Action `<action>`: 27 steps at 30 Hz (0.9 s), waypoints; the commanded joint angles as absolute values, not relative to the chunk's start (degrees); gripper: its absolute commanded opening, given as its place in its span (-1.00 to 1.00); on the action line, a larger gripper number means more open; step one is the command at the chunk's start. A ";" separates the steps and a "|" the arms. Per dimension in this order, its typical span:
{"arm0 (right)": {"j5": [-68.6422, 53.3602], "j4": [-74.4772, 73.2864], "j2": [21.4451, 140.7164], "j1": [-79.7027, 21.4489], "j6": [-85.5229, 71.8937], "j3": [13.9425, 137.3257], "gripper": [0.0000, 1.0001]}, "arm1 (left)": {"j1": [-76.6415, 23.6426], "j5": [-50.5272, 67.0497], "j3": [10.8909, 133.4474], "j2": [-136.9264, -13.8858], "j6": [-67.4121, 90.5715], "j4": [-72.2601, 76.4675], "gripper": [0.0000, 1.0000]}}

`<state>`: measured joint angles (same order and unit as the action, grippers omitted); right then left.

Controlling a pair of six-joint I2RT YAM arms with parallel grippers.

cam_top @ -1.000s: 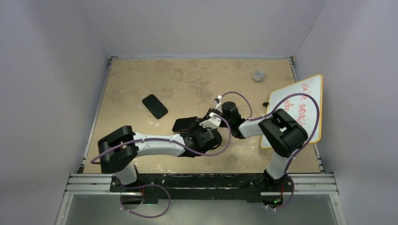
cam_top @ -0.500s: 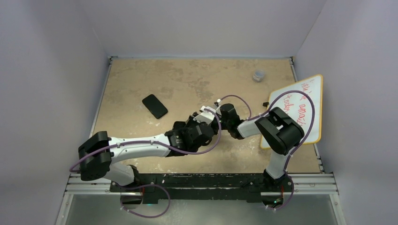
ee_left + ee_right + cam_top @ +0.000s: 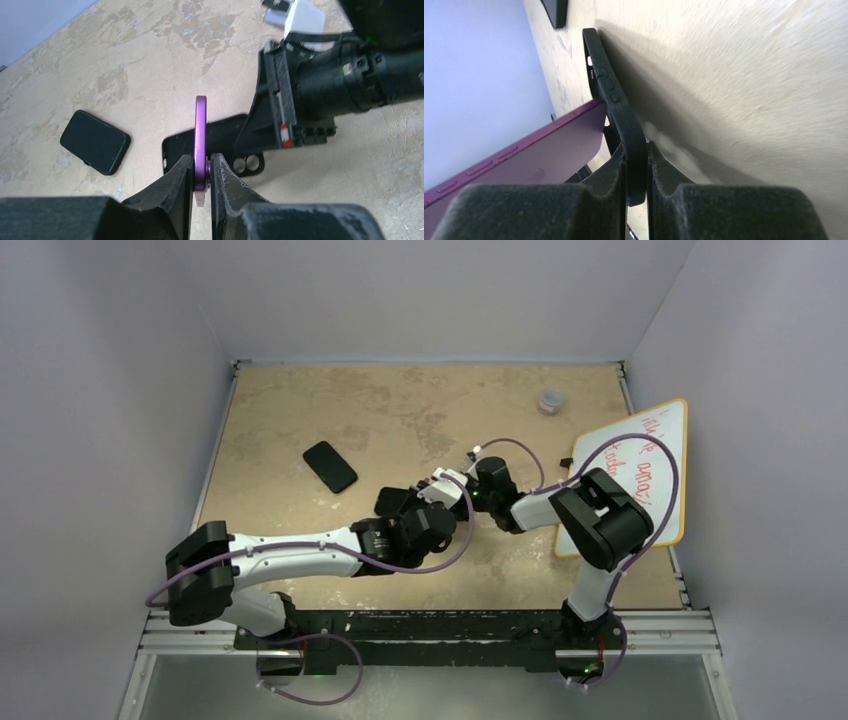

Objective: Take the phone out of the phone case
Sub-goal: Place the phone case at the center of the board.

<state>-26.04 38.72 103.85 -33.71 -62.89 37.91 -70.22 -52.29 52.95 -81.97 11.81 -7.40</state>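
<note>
Pinching slim purple phone [image 3: 201, 120] edge-up in narrow left claw [image 3: 201, 158] while clamping rim of black rubber phone case [image 3: 611, 90] in right claw [image 3: 636, 150] for pulling apart, phone seemingly free, mid-table [image 3: 300, 410], 4 o'clock of flat black slab [image 3: 330, 466].

The only writing in view is red marker handwriting on the orange-rimmed whiteboard [image 3: 655, 495] at the table's right edge. It runs in about 3 short slanted lines, too small and skewed in the top view to make out as words.
</note>
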 commanded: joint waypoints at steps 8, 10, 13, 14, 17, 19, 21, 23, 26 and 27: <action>-17.47 36.53 95.73 -21.26 -60.71 35.17 -1.00 | -71.68 -55.86 49.41 -75.19 4.97 -1.52 -1.00; -14.68 35.61 94.18 -19.74 -60.98 34.09 -1.00 | -72.16 -55.81 48.19 -74.91 2.72 1.43 -1.00; -10.71 33.11 91.76 -18.57 -61.09 32.52 -0.98 | -72.68 -54.75 46.02 -75.03 -1.75 5.44 -1.00; -9.34 32.38 90.92 -18.51 -61.08 32.07 -0.90 | -72.81 -54.26 45.42 -75.12 -2.96 6.53 -1.00; -5.14 29.18 88.41 -18.52 -60.67 30.81 -0.67 | -72.86 -52.59 43.34 -75.27 -6.94 10.76 -1.00; -2.22 27.15 86.82 -18.46 -60.33 29.81 -0.47 | -72.86 -51.05 42.14 -75.46 -9.96 14.26 -1.00; -0.46 25.93 85.25 -18.46 -60.09 28.67 -0.10 | -72.86 -49.27 41.17 -76.10 -12.96 17.77 -1.00; 0.22 23.74 83.74 -18.50 -59.08 28.25 0.19 | -72.86 -47.83 40.72 -77.28 -15.63 20.67 -1.00; 2.05 20.66 81.10 -18.48 -57.07 27.53 0.36 | -72.86 -46.33 40.68 -79.95 -18.81 23.82 -1.00; 2.76 19.94 80.10 -18.48 -56.37 27.40 0.38 | -72.86 -46.32 40.74 -80.98 -19.70 24.50 -1.00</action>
<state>-2.37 24.93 83.81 -18.57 -59.48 28.12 -72.53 -48.07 40.58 -78.56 -12.21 14.50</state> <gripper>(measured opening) 0.667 0.174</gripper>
